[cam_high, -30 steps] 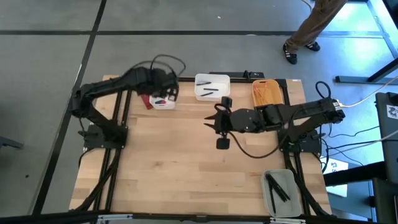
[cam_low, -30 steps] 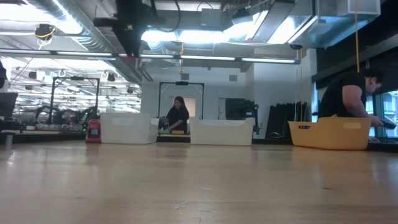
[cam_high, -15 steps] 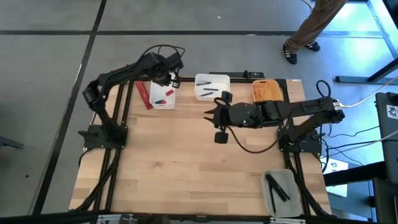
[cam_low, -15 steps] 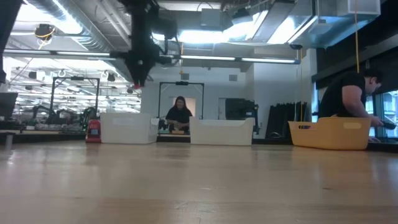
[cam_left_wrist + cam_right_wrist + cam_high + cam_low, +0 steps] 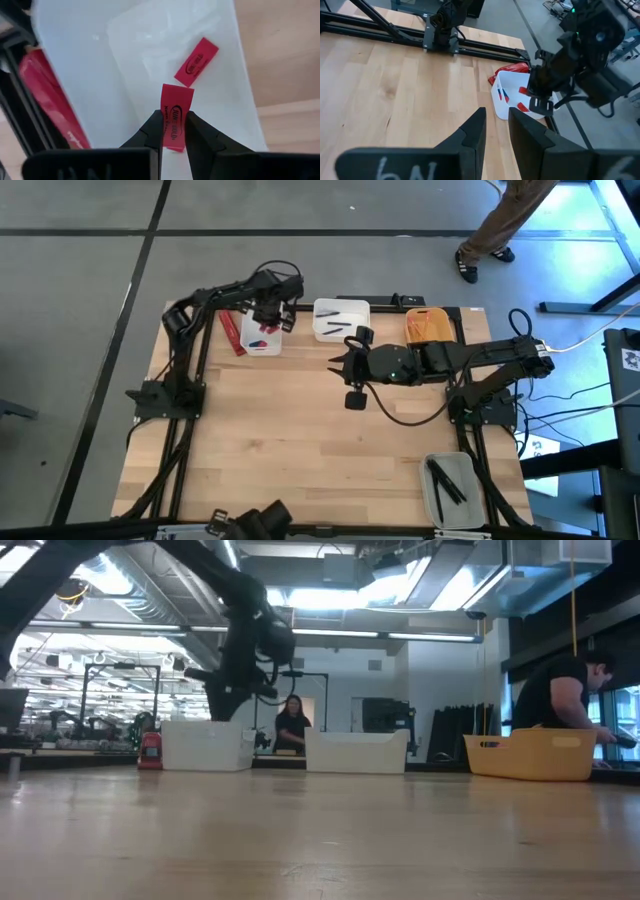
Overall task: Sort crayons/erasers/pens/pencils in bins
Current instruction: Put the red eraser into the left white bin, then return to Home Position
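My left gripper is shut on a red eraser with a black label. It hovers over the far end of the narrow white bin, which holds another red eraser and a blue piece. My right gripper is open and empty over the middle of the table, near the wider white bin that holds black pens. The yellow-orange bin holds pencils. The grey bin holds pens. My left gripper pinches the red eraser between its two fingers, on the two long edges of the end nearest the wrist. The fingers point down into the bin. The eraser's other end sticks out past the fingertips, clear of the bin's floor.
A red pack lies against the narrow white bin's left side. The three far bins stand in a row along the table's far edge. A person's legs show beyond the table. Bare wood takes up the middle and near left.
My left arm has swung its elbow toward the far edge. Its gripper has come down with the red eraser over the narrow white bin's far end. My right gripper has shifted slightly toward the far edge.
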